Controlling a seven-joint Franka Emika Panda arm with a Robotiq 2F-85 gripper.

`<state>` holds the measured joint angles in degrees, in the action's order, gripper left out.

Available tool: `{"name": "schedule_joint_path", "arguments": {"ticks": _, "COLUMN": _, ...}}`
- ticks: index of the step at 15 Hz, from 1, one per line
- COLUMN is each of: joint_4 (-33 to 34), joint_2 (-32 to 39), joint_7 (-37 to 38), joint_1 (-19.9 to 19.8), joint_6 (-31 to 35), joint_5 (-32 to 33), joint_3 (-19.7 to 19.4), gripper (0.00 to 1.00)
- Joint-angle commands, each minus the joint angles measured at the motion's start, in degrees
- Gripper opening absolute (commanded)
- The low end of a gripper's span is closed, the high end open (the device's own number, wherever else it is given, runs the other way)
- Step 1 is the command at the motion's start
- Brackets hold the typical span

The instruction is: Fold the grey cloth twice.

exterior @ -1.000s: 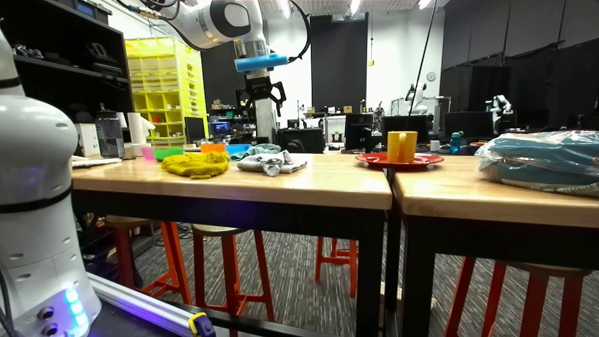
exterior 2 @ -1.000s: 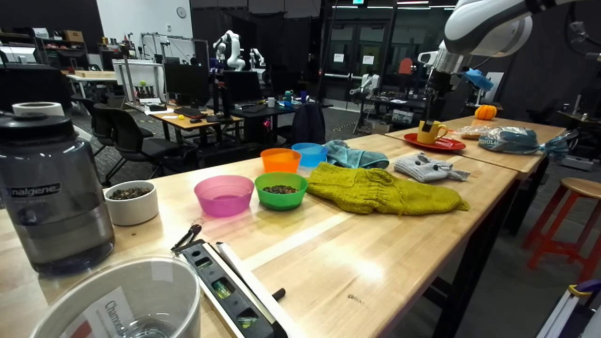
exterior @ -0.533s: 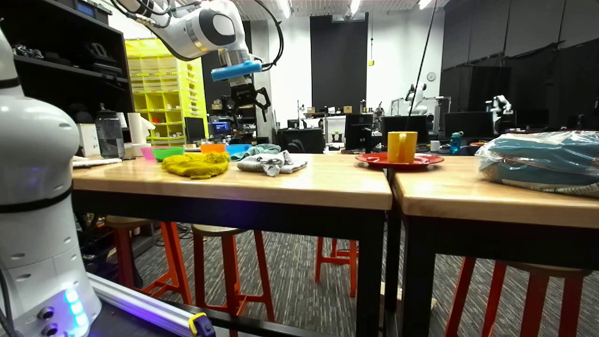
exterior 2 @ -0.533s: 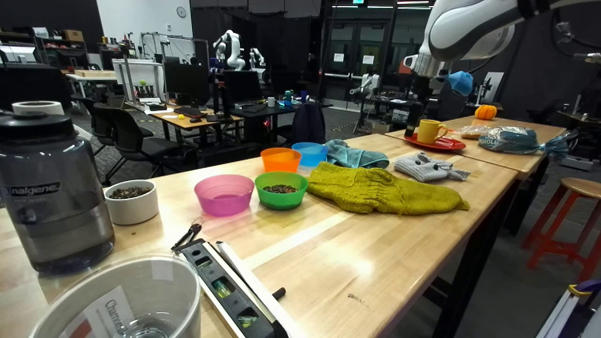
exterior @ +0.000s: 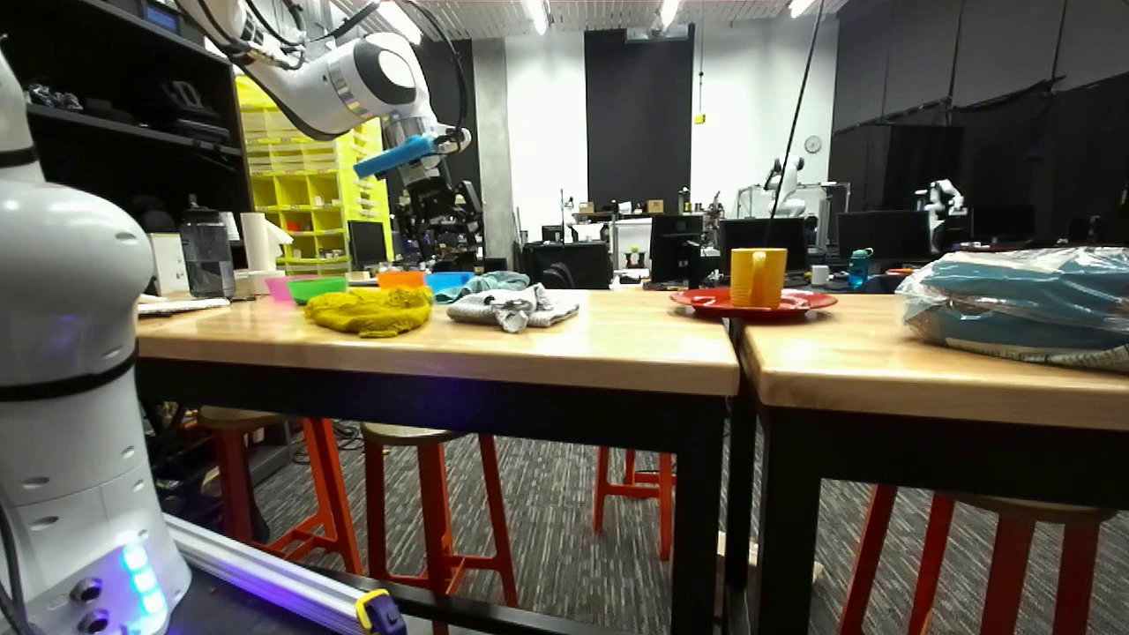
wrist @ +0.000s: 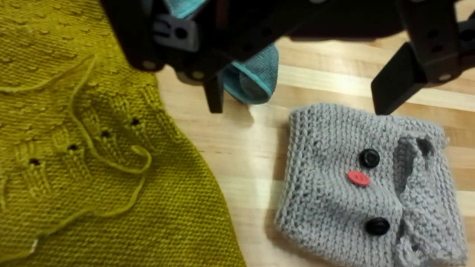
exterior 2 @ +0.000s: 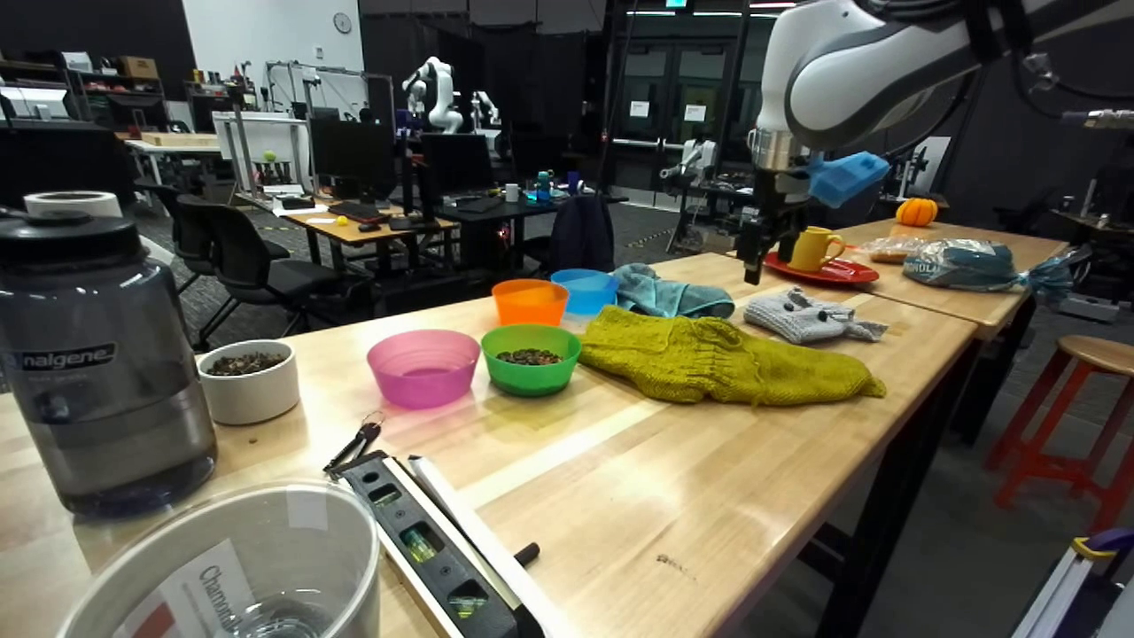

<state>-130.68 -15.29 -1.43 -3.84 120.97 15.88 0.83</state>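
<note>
The grey cloth (wrist: 326, 193) is a knitted piece with two black buttons and a small red one. It lies on the wooden table in a compact, roughly square shape, its right side rumpled with a gap along it in the wrist view. In both exterior views the same grey cloth (exterior: 503, 309) (exterior 2: 802, 317) sits beside the yellow-green heap. My gripper (wrist: 300, 107) hangs above the table, its fingers wide apart and nothing between them. In an exterior view the gripper (exterior 2: 769, 270) appears above and to the left of the cloth, not touching it.
A yellow-green knit heap (exterior 2: 709, 359) and a bluish cloth pile (exterior 2: 669, 294) lie close by. Coloured bowls (exterior 2: 530, 359) stand past them. A yellow mug (exterior: 757, 278) rests on a red plate (exterior: 692, 300), and a plastic-wrapped bag (exterior: 1023, 300) lies on the neighbouring table.
The arm has swung left in both exterior views and its gripper has come lower and turned somewhat. It has stayed open. The cloths on the table have not moved.
</note>
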Motion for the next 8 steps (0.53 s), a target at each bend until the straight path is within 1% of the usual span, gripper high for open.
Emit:
{"name": "schedule_joint_path", "arguments": {"ticks": 1, "joint_4": -1.2, "joint_2": 0.0, "joint_7": 10.5, "joint_1": -0.2, "joint_6": -1.5, "joint_5": 4.4, "joint_3": 2.0, "gripper": 1.0}}
{"name": "schedule_joint_path", "arguments": {"ticks": 5, "joint_4": -1.4, "joint_2": 1.5, "joint_7": 15.3, "joint_1": -0.4, "joint_6": -1.6, "joint_5": 7.2, "joint_3": 2.0, "gripper": 1.0}}
{"name": "schedule_joint_path", "arguments": {"ticks": 8, "joint_4": -1.3, "joint_2": 3.1, "joint_7": 16.5, "joint_1": -0.3, "joint_6": -0.9, "joint_5": 7.6, "joint_3": 1.5, "gripper": 1.0}}
